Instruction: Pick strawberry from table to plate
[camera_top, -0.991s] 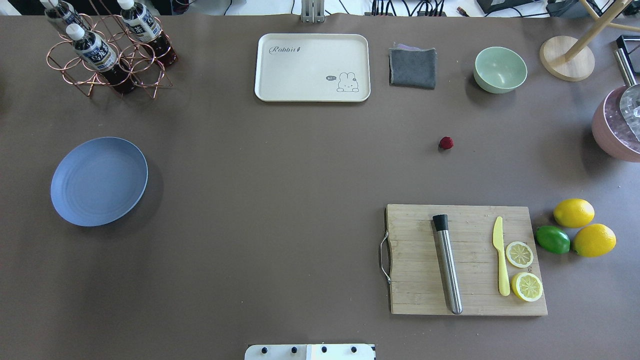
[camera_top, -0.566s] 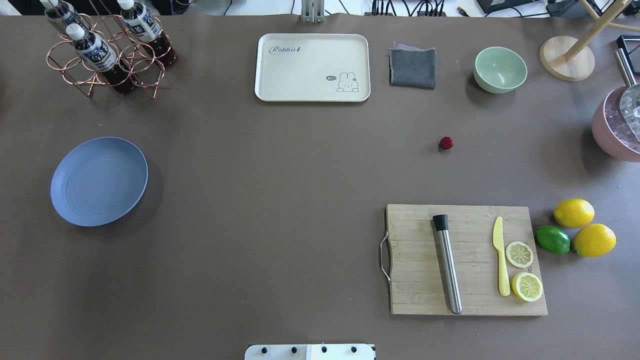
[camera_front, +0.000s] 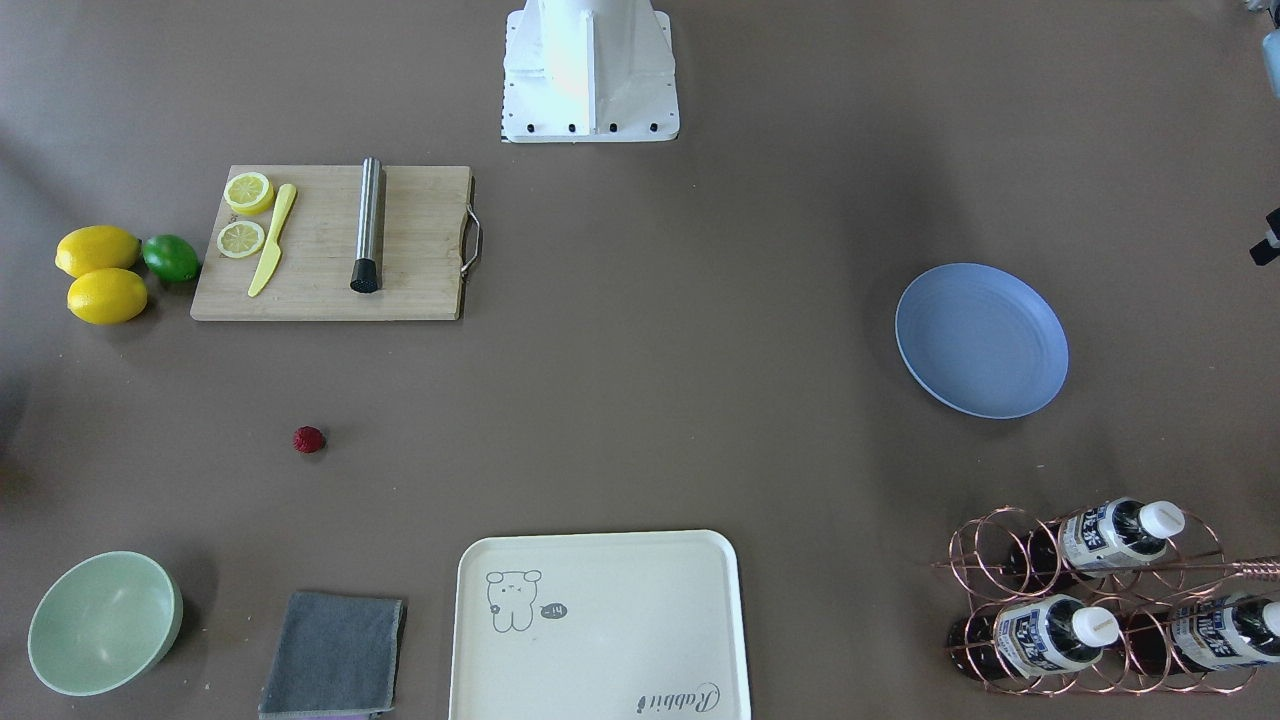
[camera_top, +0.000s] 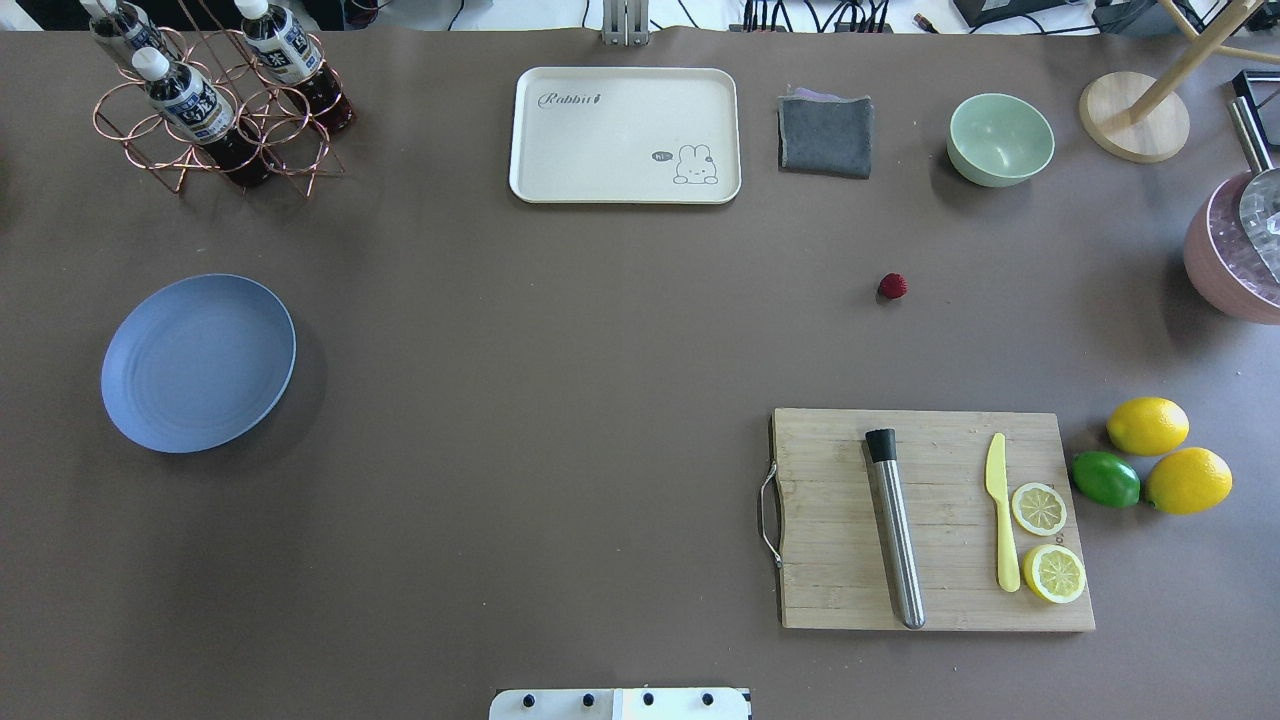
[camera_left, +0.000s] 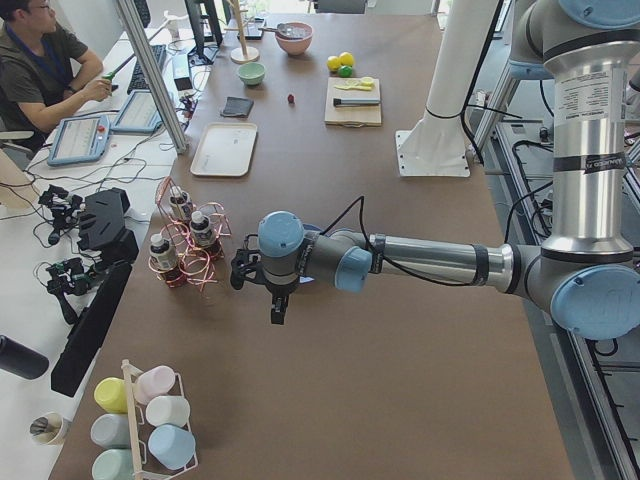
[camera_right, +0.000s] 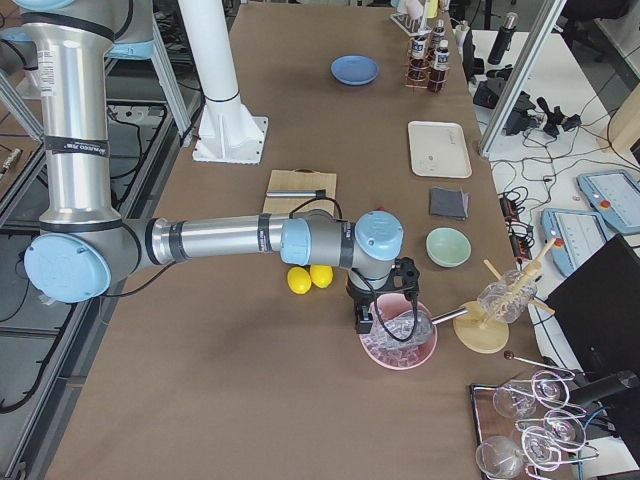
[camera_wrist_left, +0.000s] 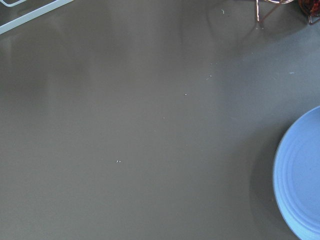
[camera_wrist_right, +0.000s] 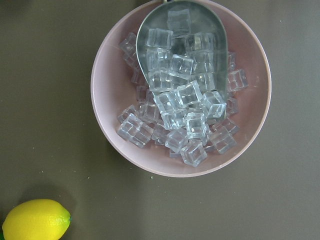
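Observation:
The strawberry, tiny and dark red, lies alone on the table between the green bowl and the cutting board. Far across the table on my left side rests the light-blue plate, with nothing on it; its rim fills the lower right of the left wrist view. My left gripper hangs over the table near the plate, seen only from the side, so I cannot tell its state. My right gripper hovers above a pink bowl of ice; its state cannot be told either.
A wooden cutting board carries a steel muddler, a yellow knife and lemon halves. Two lemons and a lime sit to its right. At the back stand a cream tray, grey cloth, green bowl and bottle rack.

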